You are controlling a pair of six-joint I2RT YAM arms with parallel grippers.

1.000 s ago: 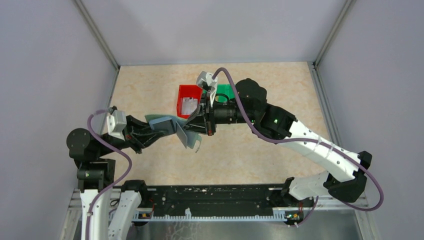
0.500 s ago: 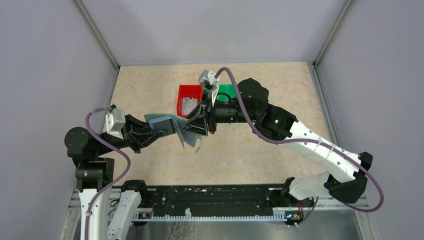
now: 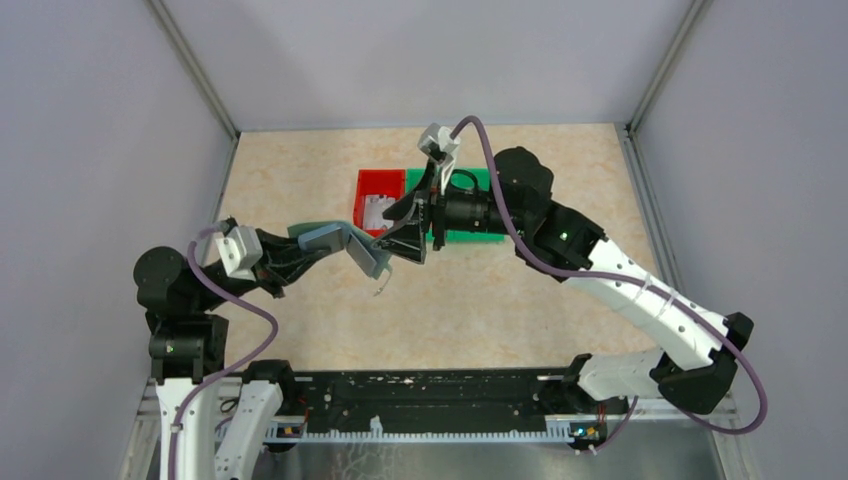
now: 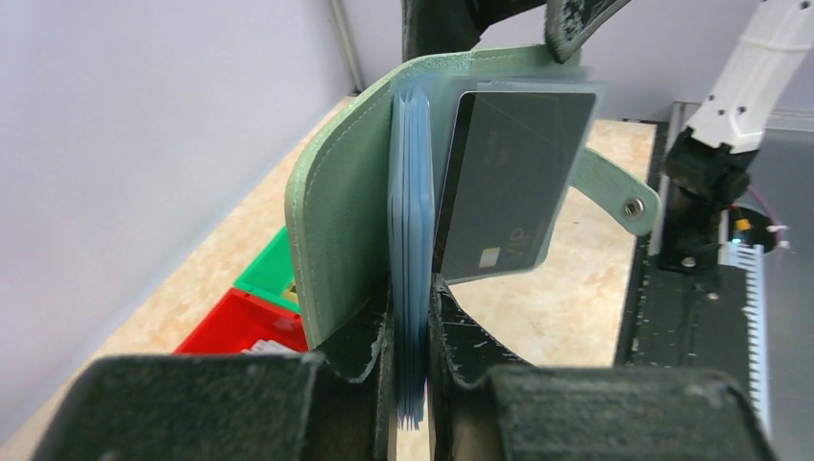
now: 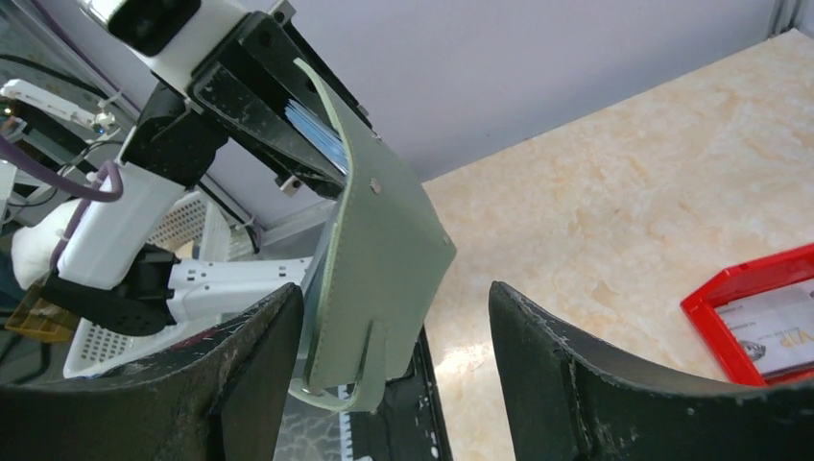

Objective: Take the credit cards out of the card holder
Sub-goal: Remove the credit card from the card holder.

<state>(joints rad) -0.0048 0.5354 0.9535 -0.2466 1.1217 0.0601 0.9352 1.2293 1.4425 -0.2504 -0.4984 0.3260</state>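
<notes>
1. Pincers first: the left pincer [image 4: 411,322] is clamped on the card holder [image 4: 341,211]. It grips the stack of pale blue pockets near the spine and holds the holder open in the air above the desk [image 3: 480,300].
2. The right pincer [image 5: 395,360] stands with its jaws wide apart. The holder's loose outer cover hangs between them, and neither finger plainly presses on it.
3. One dark card [image 4: 509,182] sits in a clear pocket on the opened side, most of its face showing. The closing tab [image 4: 614,192] dangles just beside it.
4. The step in hand looks like lining up for that card: the right arm holds nothing, and the card is not yet out.
5. The next move likely calls for bringing the fingers round to the card's free edge. They must pinch only the card and draw it along the pocket's mouth while the left arm holds firm.
6. In the way are the floppy cover and the tab, either of which could be pinched instead.
7. Further out, a red bin [image 3: 361,200] holding a pale card [image 3: 377,210] sits just beside a green bin [image 3: 414,182], near the held holder.
</notes>
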